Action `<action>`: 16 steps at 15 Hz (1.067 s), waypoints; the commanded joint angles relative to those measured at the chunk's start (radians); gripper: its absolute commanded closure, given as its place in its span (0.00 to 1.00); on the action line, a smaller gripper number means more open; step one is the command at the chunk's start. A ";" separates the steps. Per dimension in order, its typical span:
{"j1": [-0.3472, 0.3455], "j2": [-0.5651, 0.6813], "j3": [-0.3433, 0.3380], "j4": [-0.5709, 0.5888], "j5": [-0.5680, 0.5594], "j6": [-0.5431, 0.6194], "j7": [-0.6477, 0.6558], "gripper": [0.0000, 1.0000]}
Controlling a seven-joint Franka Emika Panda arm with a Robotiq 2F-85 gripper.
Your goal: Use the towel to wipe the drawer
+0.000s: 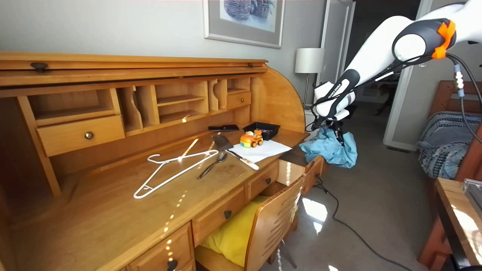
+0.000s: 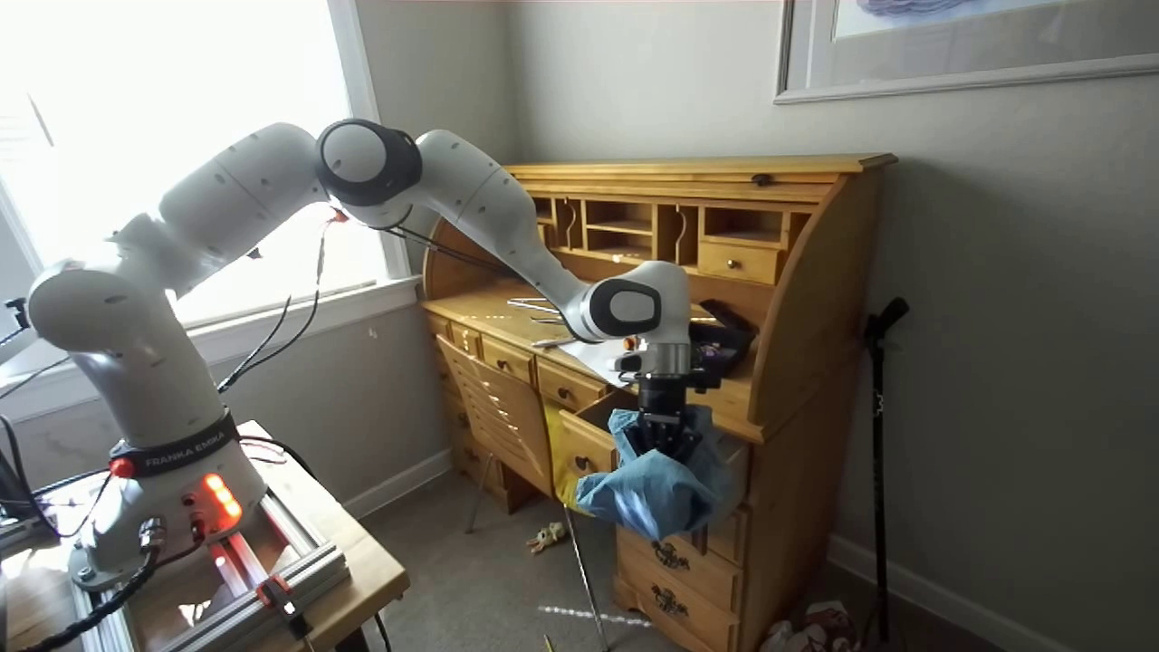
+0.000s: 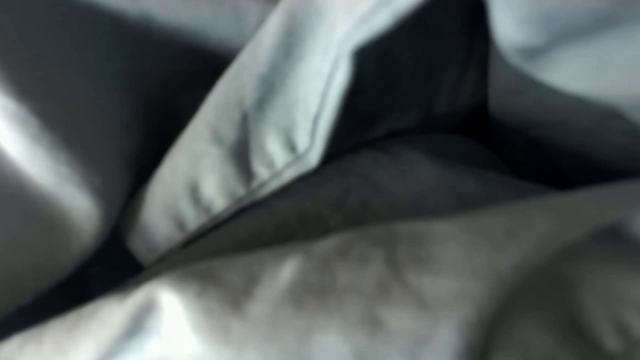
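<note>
FRANKA EMIKA, read the pale capitals on the black band (image 2: 186, 452) at the foot of the arm (image 2: 240, 187), and there's the name again, in an exterior view, smaller, on the link (image 1: 335, 91) by the wrist. Down at the tip, the end effector (image 2: 664, 442) is closed right down on the towel (image 2: 650, 496), its tips lost in the folds, light-blue cloth bunched up around them and drooping below. That puts the towel in the air at the end of the bench (image 1: 116, 210), close by the drawer (image 2: 587, 442), which stands pulled out from under the top; do cloth and wood touch? Cannot tell from here. Look through the wrist view and it's folds edge to edge, blurred, a hem slanting across. Over on the bench, a white hanger (image 1: 165, 162) lies flat, a spoon (image 1: 221, 157) next, then a spatula (image 1: 223, 142) with its handle along the paper (image 1: 273, 150). An orange toy (image 1: 251, 140) sits at the paper's back edge, a black tray (image 1: 274, 135) just behind it, whatever's inside too small to make out.
</note>
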 commanded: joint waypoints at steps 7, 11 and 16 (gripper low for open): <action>0.064 -0.067 0.005 -0.115 -0.046 0.120 -0.044 0.98; 0.120 -0.102 -0.007 -0.200 -0.066 0.135 -0.008 0.98; -0.004 0.004 0.004 0.009 -0.003 -0.005 -0.002 0.98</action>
